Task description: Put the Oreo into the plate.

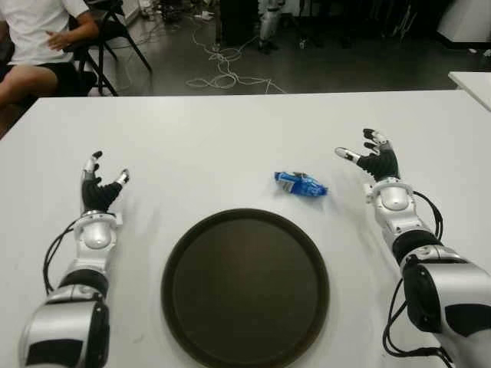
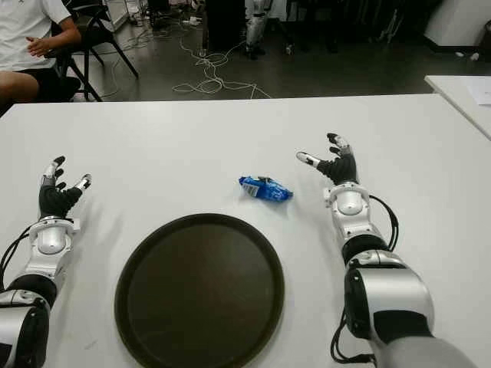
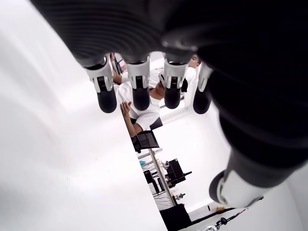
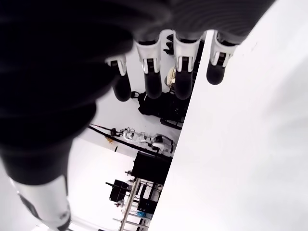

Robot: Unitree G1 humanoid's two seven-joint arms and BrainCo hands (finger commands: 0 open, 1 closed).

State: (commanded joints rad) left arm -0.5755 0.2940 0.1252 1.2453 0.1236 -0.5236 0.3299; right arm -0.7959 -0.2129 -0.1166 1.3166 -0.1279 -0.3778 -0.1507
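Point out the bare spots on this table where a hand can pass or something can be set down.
The round dark brown plate is bare inside. The white table lies open beyond the blue Oreo packet, and between the plate and the open left hand. It is tightest between the packet and the open right hand, and between packet and plate rim.
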